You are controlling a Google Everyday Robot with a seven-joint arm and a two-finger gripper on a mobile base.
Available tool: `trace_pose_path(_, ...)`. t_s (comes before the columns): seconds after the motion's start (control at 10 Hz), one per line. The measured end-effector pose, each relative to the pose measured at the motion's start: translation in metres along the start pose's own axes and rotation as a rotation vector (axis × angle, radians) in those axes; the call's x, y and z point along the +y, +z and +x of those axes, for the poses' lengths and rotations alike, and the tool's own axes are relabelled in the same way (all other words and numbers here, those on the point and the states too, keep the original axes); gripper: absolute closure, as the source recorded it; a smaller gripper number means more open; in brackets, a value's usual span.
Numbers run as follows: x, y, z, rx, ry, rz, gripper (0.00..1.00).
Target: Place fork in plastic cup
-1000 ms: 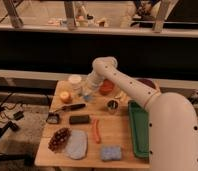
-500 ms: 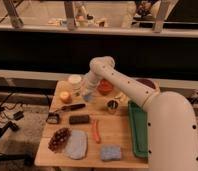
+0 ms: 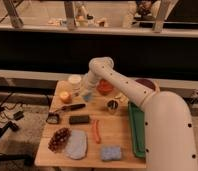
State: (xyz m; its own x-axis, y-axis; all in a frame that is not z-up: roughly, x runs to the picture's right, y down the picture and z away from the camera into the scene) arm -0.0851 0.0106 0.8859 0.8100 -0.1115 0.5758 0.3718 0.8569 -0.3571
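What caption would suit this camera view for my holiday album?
Robot's gripper at the light-blue plastic cup, between an orange and a red bowl on a wooden table.

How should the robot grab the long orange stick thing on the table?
Across its middle, from straight above: the thin orange-red stick lies flat, with nothing touching its long sides. The gripper is over by the small light-blue plastic cup.

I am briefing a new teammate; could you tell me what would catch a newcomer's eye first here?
The big white robot arm dominates, sweeping up from the lower right, with its gripper down at the light-blue plastic cup near the wooden table's back. Next come the orange left of the cup and the green tray along the right edge.
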Motion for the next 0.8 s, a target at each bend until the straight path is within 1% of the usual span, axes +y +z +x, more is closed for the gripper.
trace_pose_path(0.5,-0.010,0.005,0.019,-0.002,-0.011,-0.004,0.82)
trace_pose_path(0.8,-0.012,0.009,0.025,-0.007,-0.012,-0.008,0.82)
